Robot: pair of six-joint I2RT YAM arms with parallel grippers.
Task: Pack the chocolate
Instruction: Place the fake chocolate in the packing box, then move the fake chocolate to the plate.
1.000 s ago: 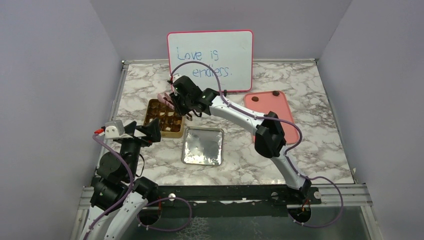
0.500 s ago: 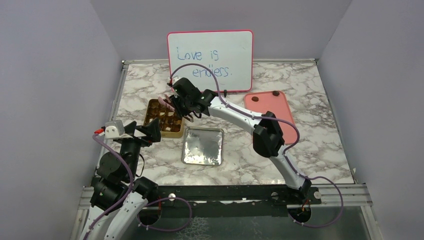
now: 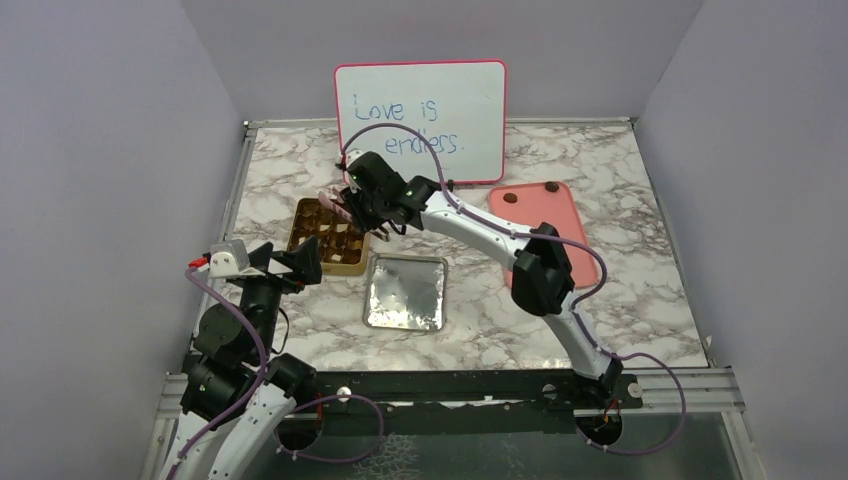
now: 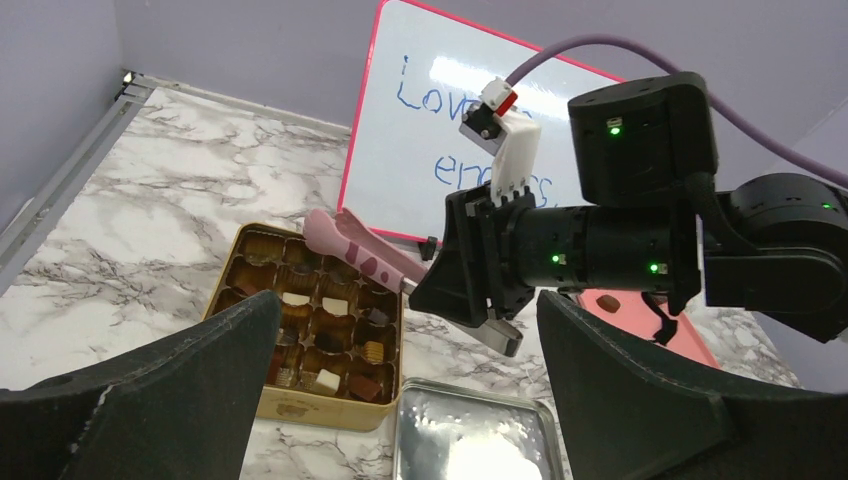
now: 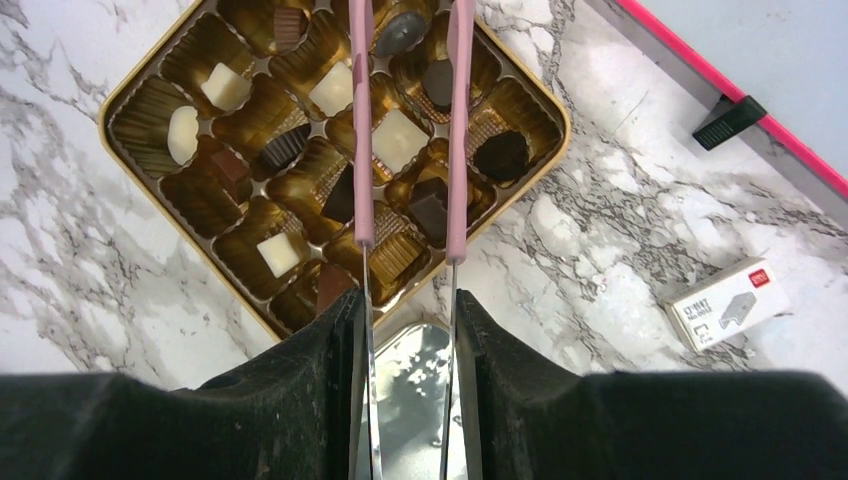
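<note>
The chocolate (image 5: 400, 140), dark, brown and cream pieces, sits in the ridged cups of the gold tin (image 5: 135, 115). In the top view the tin lies left of centre. Two more brown pieces (image 3: 510, 198) lie on the pink tray (image 3: 540, 230) at right of centre.

Pink tongs (image 5: 457, 130) reach over the tin's upper right cups, their arms parallel and apart. A greyish piece shows between the tips, but whether it is pinched cannot be told. The right gripper (image 5: 405, 320) is clamped on the tongs' metal shanks. The left gripper (image 4: 408, 320) hangs near the tin's lower edge, jaws spread wide and holding nothing.

Against half a second ago, the right arm's elbow has shifted slightly rightward in the top view and the tongs have barely moved. The left arm, tin and tray lie as they did.

A silver lid (image 3: 405, 292) rests just beside the tin's lower right corner. A small white box (image 5: 725, 305) lies near the whiteboard (image 3: 420, 105), which stands at the upper edge of the marble table (image 3: 620, 290). Plain lilac-grey walls (image 3: 760, 150) close it in.
</note>
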